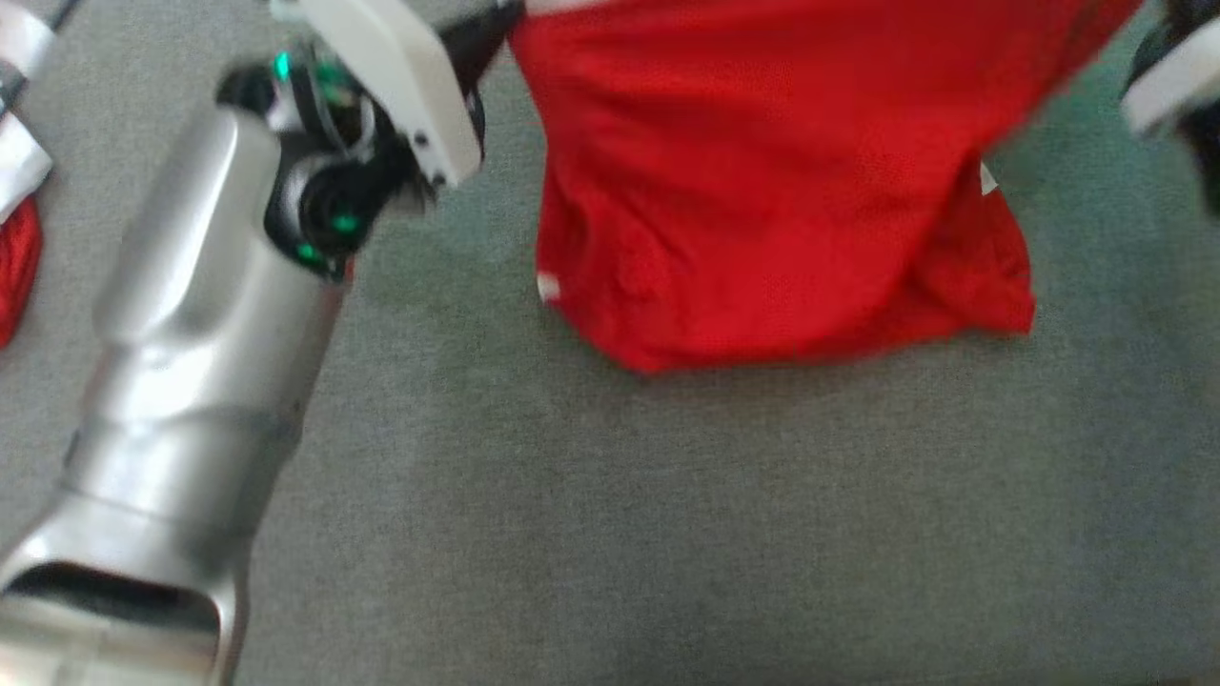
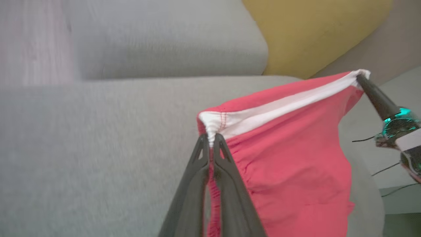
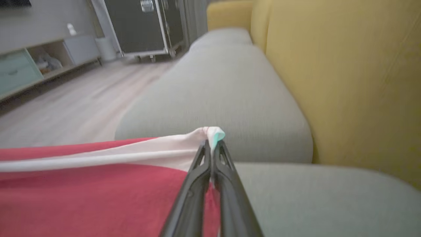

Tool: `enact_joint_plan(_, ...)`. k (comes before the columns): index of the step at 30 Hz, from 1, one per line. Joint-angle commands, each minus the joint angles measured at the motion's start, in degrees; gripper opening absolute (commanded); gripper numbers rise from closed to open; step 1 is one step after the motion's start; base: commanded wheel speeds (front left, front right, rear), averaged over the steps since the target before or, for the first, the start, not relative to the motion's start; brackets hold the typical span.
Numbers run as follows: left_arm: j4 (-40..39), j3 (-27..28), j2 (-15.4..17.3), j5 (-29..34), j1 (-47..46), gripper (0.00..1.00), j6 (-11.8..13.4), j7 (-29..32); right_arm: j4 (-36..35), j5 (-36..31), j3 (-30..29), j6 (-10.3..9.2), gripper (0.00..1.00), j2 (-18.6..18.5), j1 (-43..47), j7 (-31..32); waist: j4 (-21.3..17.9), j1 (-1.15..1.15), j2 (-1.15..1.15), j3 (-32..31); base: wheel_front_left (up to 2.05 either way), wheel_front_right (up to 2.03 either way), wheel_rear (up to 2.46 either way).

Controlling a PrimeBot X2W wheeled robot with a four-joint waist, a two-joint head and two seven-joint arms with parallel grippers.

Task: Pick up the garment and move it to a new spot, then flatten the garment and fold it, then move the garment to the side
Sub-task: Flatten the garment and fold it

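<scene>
Both left fingers [image 2: 189, 191] and right fingers [image 3: 190, 197] pinch the red garment [image 1: 762, 191] by its white edge, upper centre over the grey sofa [image 1: 591, 534], mid-carry I'd say, so next lower and spread it flat.

Living room (sofa [image 3: 223, 98], TV shelving [image 3: 39, 62])

Item: garment [image 1: 762, 191], hung between your left gripper [image 2: 210, 137] at its left band corner and your right gripper [image 3: 211, 144] at the right corner; lower edge on the sofa seat [image 1: 667, 524]. Back cushion [image 3: 345, 82] behind the seat. Another cloth [image 1: 14, 267] at your far left, well apart.
</scene>
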Motion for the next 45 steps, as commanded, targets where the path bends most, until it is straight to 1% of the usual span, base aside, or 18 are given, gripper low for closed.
enact_joint_plan(1,-1.5,1.4,2.6,2.0,-4.5,0.0,-0.4,-2.1,-0.9,0.5,-0.5,-0.04,0.0,-1.9,-2.3,-2.2,-0.2,-0.01,0.0,-0.1,0.0,0.0,0.0)
enact_joint_plan(6,1.4,-2.0,3.5,8.6,-12.8,0.0,-2.1,-12.5,-0.8,-0.9,-2.5,-0.04,0.0,-4.3,-10.1,-5.4,-0.9,-0.01,0.0,-0.5,0.0,0.0,0.0)
enact_joint_plan(9,2.9,-4.0,3.4,11.1,-17.6,0.0,-2.4,-20.5,-3.7,-3.1,-5.5,-0.04,0.0,-6.1,-13.9,-5.6,-1.2,-0.01,0.0,-1.0,0.0,0.0,0.0)
enact_joint_plan(13,3.3,-7.8,4.0,11.2,-21.0,0.0,-2.4,-31.4,-9.8,-7.4,-11.2,-0.04,0.0,-7.4,-14.2,-5.7,-1.6,-0.01,0.0,-2.2,0.0,0.0,0.0)
enact_joint_plan(17,3.5,-12.6,5.7,8.0,-19.4,0.0,-2.4,-37.6,-15.0,-9.6,-15.2,-0.04,0.0,-7.8,-10.1,-5.7,-1.6,-0.01,0.0,-3.5,0.0,0.0,0.0)
enact_joint_plan(18,3.3,-14.3,6.4,7.1,-18.3,0.0,-2.4,-38.5,-16.2,-9.8,-15.6,-0.04,0.0,-7.8,-8.2,-5.7,-1.5,-0.01,0.0,-3.8,0.0,0.0,0.0)
enact_joint_plan(19,2.7,-18.3,8.1,6.5,-15.6,0.0,-2.4,-40.8,-18.0,-9.7,-16.6,-0.04,0.0,-7.8,-3.7,-5.7,-1.2,-0.01,0.0,-4.6,0.0,0.0,0.0)
enact_joint_plan(20,2.6,-19.9,8.7,6.1,-13.8,0.0,-2.4,-42.3,-18.7,-9.4,-16.8,-0.04,0.0,-7.7,-1.0,-5.7,-1.0,-0.01,0.0,-5.1,0.0,0.0,0.0)
enact_joint_plan(23,2.5,-25.0,10.0,5.7,-7.5,0.0,-2.4,-46.8,-20.8,-7.8,-17.4,-0.04,0.0,-7.2,8.4,-5.7,-0.7,-0.01,0.0,-6.5,0.0,0.0,0.0)
enact_joint_plan(25,2.6,-29.4,10.9,6.9,-3.0,0.0,-2.4,-49.1,-22.3,-6.0,-17.9,-0.04,0.0,-6.7,15.1,-5.7,-0.7,-0.01,0.0,-7.5,0.0,0.0,0.0)
enact_joint_plan(27,3.1,-32.2,11.2,8.1,2.0,0.0,-2.4,-51.8,-24.0,-4.7,-18.8,-0.04,0.0,-6.6,21.6,-5.7,-0.9,-0.01,0.0,-8.7,0.0,0.0,0.0)
enact_joint_plan(30,3.6,-34.8,10.3,8.8,10.4,0.0,-1.0,-54.3,-26.5,-3.6,-20.9,-0.04,0.0,-6.6,31.2,-5.7,-1.0,-0.01,0.0,-10.4,0.0,0.0,0.0)
enact_joint_plan(32,3.5,-36.3,9.9,9.5,15.4,0.0,0.4,-55.0,-28.7,-3.6,-22.5,-0.04,0.0,-6.6,37.4,-5.7,-1.2,-0.01,0.0,-11.4,0.0,0.0,0.0)
enact_joint_plan(33,3.5,-36.3,9.9,9.5,15.4,0.0,0.4,-55.0,-28.7,-3.6,-22.5,-0.04,0.0,-6.6,37.4,-5.7,-1.2,-0.01,0.0,-11.4,0.0,0.0,0.0)
enact_joint_plan(36,2.3,-37.8,9.7,9.8,22.0,0.0,2.3,-55.6,-32.4,-3.8,-26.4,-0.04,0.0,-6.2,45.8,-5.7,-1.6,-0.01,0.0,-12.8,0.0,0.0,0.0)
enact_joint_plan(40,-0.8,-38.5,10.8,9.5,28.6,0.0,4.7,-55.9,-38.5,-4.8,-31.5,-0.04,0.0,-5.6,56.4,-5.0,-1.7,-0.01,0.0,-14.5,0.0,0.0,0.0)
enact_joint_plan(45,-7.9,-38.7,13.3,8.9,33.1,0.0,7.4,-55.4,-47.7,-7.6,-38.8,-0.04,0.0,-4.9,66.4,-1.0,-1.0,-0.01,0.0,-15.0,0.0,0.0,0.0)
